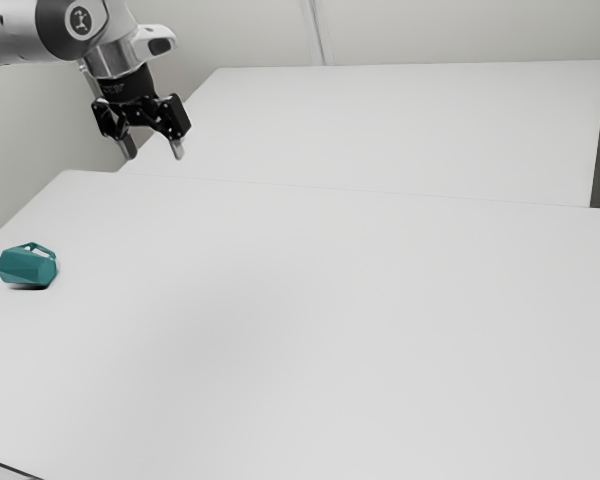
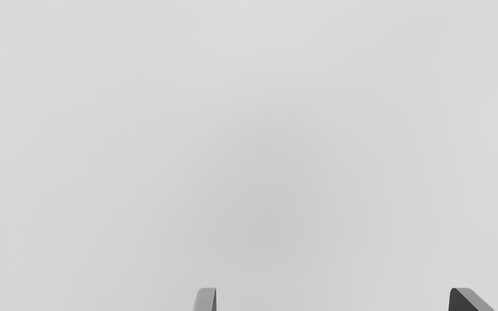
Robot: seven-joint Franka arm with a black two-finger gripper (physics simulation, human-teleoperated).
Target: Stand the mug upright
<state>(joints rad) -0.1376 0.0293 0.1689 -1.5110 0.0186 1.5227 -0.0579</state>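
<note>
The fingers [image 1: 177,150] stand wide open, tips pointing down above the white bench [image 1: 280,350], with nothing between them. Behind them, the white and black arm [image 1: 10,32] comes in from the exterior view's upper left. Well apart from the fingers, at the exterior view's left, the faceted teal mug [image 1: 24,267] lies on its side on the bench, its handle [image 1: 42,248] uppermost. Pale grey walls [image 1: 40,120] rise beyond.
</note>
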